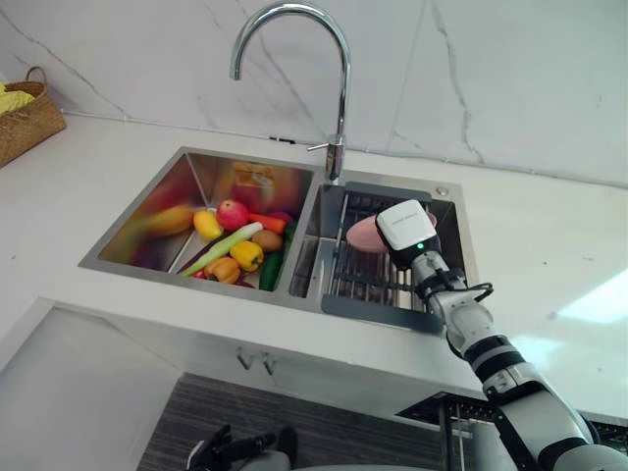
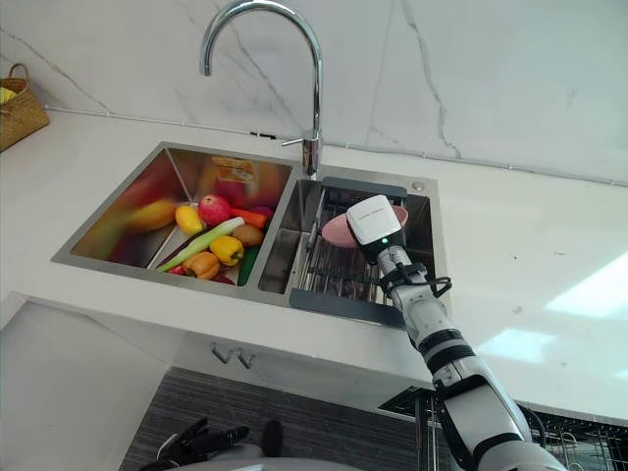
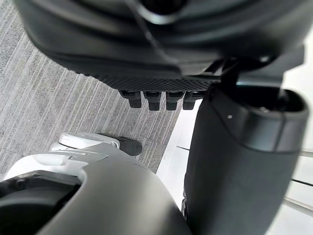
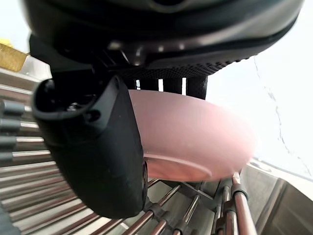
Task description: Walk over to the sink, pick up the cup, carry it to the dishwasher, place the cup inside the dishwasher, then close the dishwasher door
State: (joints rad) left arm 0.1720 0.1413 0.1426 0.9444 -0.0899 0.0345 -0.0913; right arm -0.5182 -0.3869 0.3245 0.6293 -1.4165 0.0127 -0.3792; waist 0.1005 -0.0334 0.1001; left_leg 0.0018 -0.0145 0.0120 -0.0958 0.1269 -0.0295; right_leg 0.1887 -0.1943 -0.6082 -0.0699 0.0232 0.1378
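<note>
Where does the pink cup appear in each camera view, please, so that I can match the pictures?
Left eye view: the pink cup sits in the right basin of the sink, against the right hand.
Right eye view: the cup is in the same basin, beside that hand.
Right wrist view: the cup lies between the hand's thumb and fingers.
Left wrist view: faces the grey floor.
Shared landmark: the drain rack under the cup.

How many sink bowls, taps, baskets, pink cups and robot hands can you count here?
Sink bowls: 2 (left bowl, right bowl)
Tap: 1
Basket: 1
Pink cup: 1
Robot hands: 2 (right hand, left hand)
Total: 7
</note>
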